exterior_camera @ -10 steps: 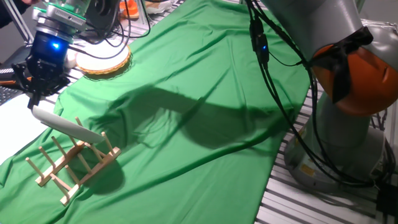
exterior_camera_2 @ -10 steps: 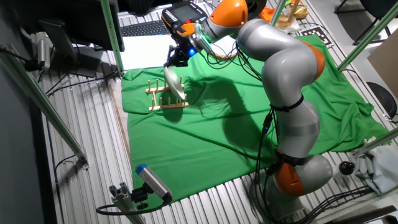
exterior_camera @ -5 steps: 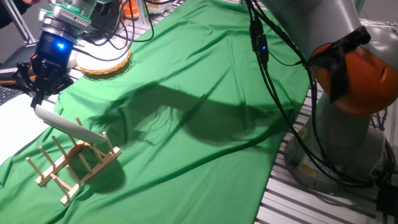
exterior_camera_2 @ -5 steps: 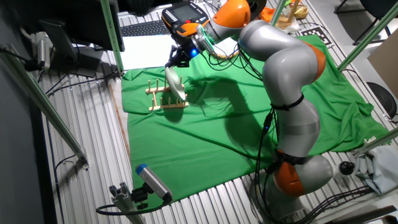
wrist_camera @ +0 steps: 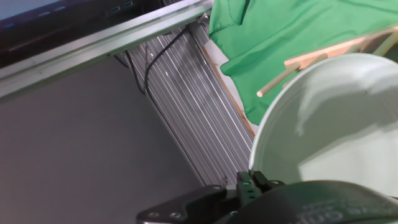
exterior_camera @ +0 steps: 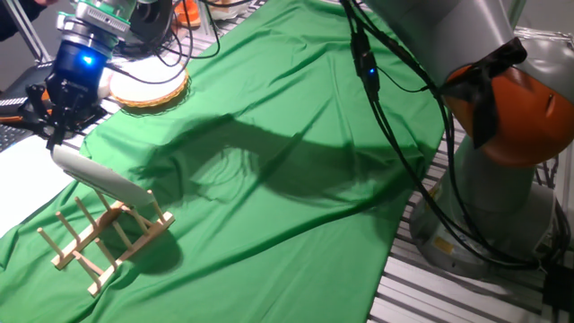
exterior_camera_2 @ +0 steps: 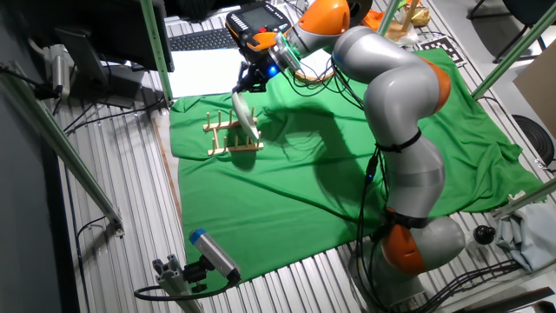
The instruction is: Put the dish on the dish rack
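Note:
The dish [exterior_camera: 100, 181], a plain white round plate, stands tilted with its lower edge between the pegs of the small wooden dish rack [exterior_camera: 94, 240] at the left of the green cloth. My gripper [exterior_camera: 55, 135] is at the dish's upper rim and appears shut on it. In the other fixed view the gripper [exterior_camera_2: 244, 90] is just above the dish [exterior_camera_2: 247, 119] and the rack [exterior_camera_2: 226, 141]. In the hand view the dish [wrist_camera: 336, 124] fills the right side, its rim runs into the gripper [wrist_camera: 252, 178], and rack pegs [wrist_camera: 287, 77] show behind it.
A white disc with a woven tan wicker rim [exterior_camera: 151, 88] lies behind the rack beside cables. The green cloth [exterior_camera: 296, 161] covers the table. Its left edge is close to the rack. The arm's base [exterior_camera: 502, 179] stands at the right.
The gripper and the dish's upper rim have barely moved. The dish's lower edge stays in the rack.

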`<state>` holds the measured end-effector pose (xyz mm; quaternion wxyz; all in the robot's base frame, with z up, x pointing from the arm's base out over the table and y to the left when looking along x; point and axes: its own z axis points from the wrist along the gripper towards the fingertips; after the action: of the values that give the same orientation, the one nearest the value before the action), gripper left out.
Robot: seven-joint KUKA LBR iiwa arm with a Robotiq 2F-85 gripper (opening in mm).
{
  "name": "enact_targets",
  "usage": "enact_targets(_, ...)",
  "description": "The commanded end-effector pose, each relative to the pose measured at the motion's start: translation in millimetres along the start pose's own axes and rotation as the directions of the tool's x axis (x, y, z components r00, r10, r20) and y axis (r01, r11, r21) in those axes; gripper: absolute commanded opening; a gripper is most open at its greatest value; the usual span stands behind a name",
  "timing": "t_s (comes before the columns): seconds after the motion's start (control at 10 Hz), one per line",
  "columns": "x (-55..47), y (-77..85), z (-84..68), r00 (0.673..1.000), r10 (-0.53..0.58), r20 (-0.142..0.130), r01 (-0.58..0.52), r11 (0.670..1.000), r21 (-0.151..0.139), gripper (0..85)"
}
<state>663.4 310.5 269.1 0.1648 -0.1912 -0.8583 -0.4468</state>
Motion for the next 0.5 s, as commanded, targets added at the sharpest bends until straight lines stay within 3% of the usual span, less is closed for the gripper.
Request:
enact_targets(0.0,-0.5,-0.1,-1.7,1.0,0.0,-0.004,0.0,1.0,0.001,0.0)
enact_targets(0.2,-2.1,-1.1,-2.5,1.0,-0.013,-0.001,0.013,1.0,0.003,0.0)
enact_targets(0.4,-5.0,-5.7,-4.2,1.0,-0.021,-0.018,0.021,1.0,-0.005,0.0)
